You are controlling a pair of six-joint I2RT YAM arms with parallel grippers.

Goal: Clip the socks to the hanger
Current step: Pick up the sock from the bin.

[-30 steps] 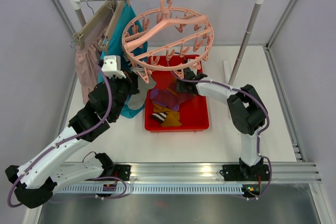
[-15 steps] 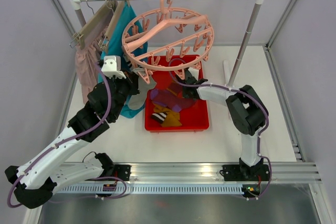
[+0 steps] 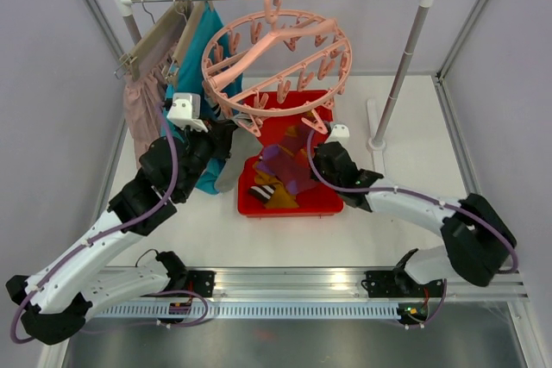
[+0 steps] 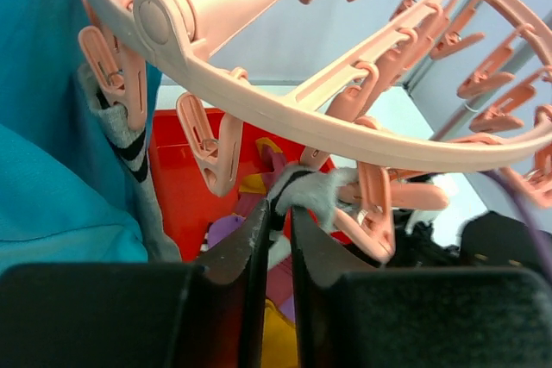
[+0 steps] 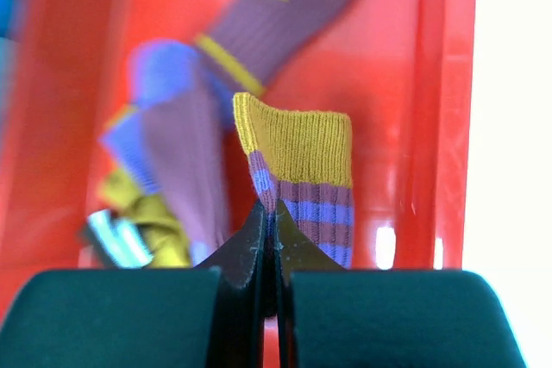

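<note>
Left gripper (image 4: 278, 213) is up under the hanger (image 4: 345, 131), front-left of its ring. Jaws are a slit apart w/ the grey sock (image 4: 323, 191) cuff pinched in that slit, right beside a pink clip (image 4: 375, 208). Your right gripper (image 5: 269, 213) is clamped tight on a purple-mustard sock (image 5: 302, 170), cuff up, over the red tray (image 5: 448, 127) near its right wall. Other socks (image 3: 272, 196) are heaped in the tray, mid-tabletop (image 3: 405, 213).
</note>
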